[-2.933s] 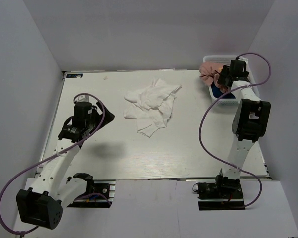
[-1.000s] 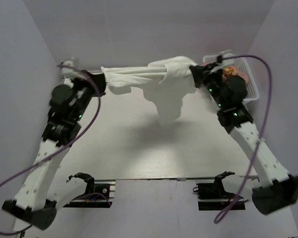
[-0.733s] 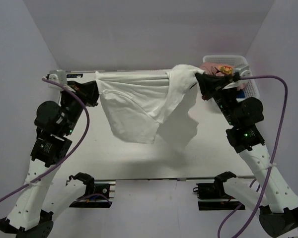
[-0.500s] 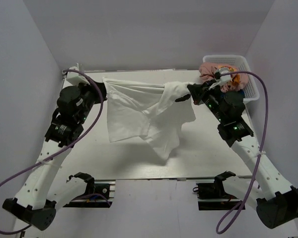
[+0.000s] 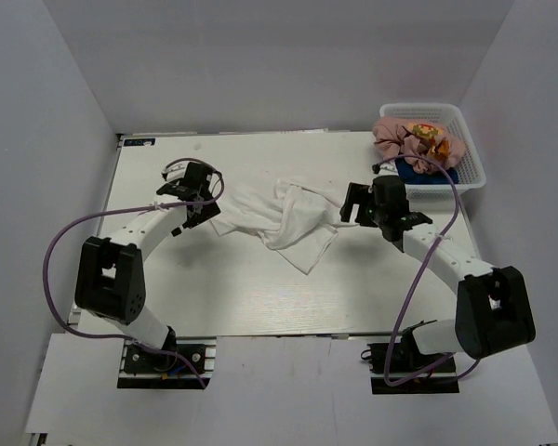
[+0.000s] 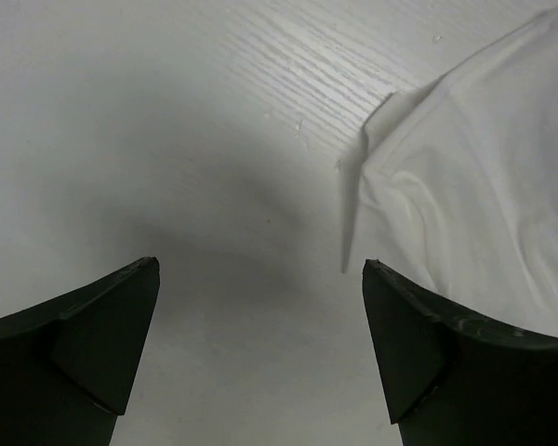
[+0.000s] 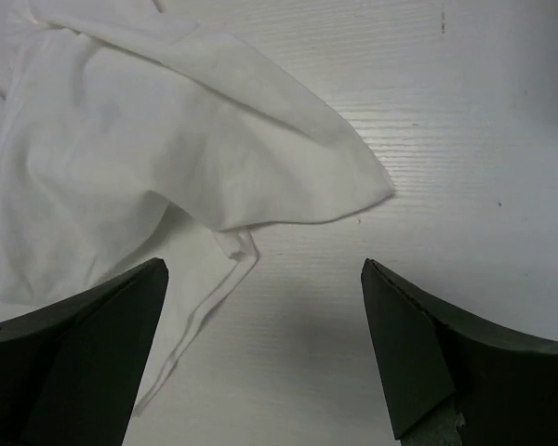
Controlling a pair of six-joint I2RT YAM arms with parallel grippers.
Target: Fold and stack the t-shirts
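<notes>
- white t-shirt [image 5: 277,216]: thin, soft cloth, matt, creased and rumpled
- table [image 5: 260,288]: white-painted wood with fine grain lines showing, matt with a faint sheen
- basket [image 5: 418,108]: smooth white plastic mesh
- pink t-shirt [image 5: 395,137] and navy t-shirt [image 5: 417,173]: soft, matt cloth, bunched
- left gripper [image 6: 260,262] and right gripper [image 7: 263,263]: fingers [image 6: 84,344] of dark, smooth, matt plastic

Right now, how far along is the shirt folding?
Nothing looks folded or stacked. The white shirt lies rumpled on the table between the open left gripper and right gripper. The pink shirt and navy shirt sit bunched in the basket. All folding and stacking remains.
</notes>
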